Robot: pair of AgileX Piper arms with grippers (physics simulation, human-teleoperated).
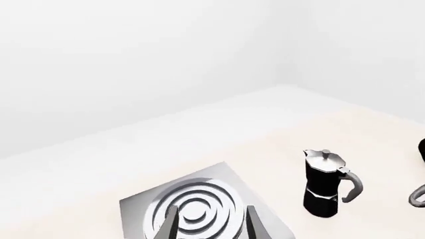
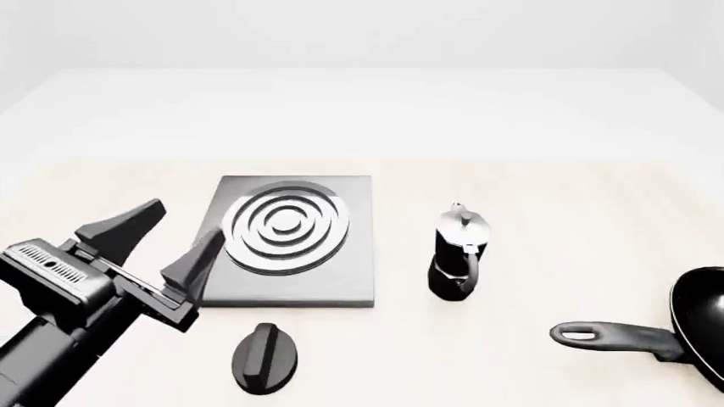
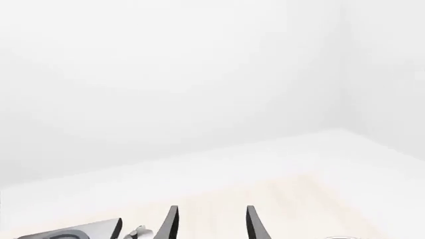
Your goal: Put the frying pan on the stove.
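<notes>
Pan (image 2: 704, 322) sits at the surface's (image 2: 543, 178) right near edge, handle toward stove (image 2: 297, 242), which is well apart. Looks rigid, head-heavy, glossy; best gripped on the handle. Left gripper (image 2: 168, 239) fingers spread, empty. Right gripper (image 3: 209, 224) likewise, empty.

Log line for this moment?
pan: table, right edge | stove: bare | left gripper: open, empty | right gripper: open, empty

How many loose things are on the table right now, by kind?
Frying pan: 1, at the right edge, cut off by the frame
Stove: 1
Moka pot: 1
Black oval knob: 1
Total: 4
</notes>
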